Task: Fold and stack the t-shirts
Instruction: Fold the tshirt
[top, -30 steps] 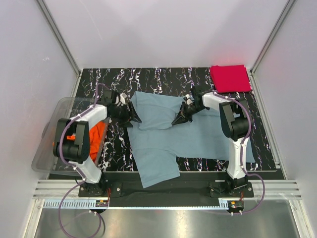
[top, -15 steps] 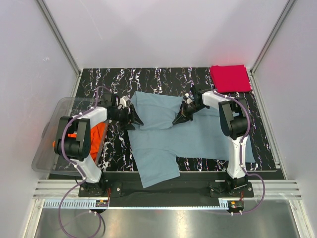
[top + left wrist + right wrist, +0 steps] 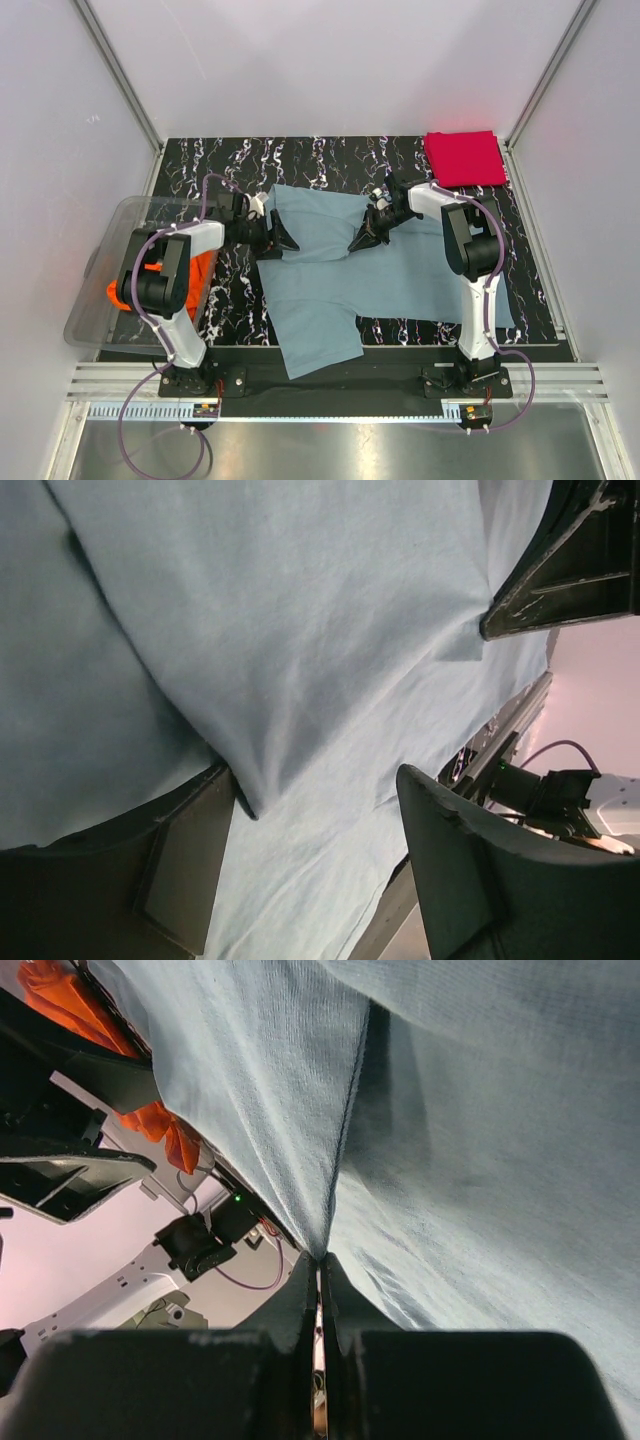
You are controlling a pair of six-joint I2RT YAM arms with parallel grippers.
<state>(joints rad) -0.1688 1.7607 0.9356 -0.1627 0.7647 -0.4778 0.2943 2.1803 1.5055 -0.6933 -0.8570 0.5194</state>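
Right gripper [image 3: 320, 1257] pinches grey-blue t-shirt [image 3: 330, 280] — left gripper [image 3: 315, 780] gapes at its edge.

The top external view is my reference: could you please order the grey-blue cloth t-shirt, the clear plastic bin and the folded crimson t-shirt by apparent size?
1. The grey-blue cloth t-shirt, spread out, clearly largest.
2. The clear plastic bin, partly hidden behind the left arm.
3. The folded crimson t-shirt, smallest.
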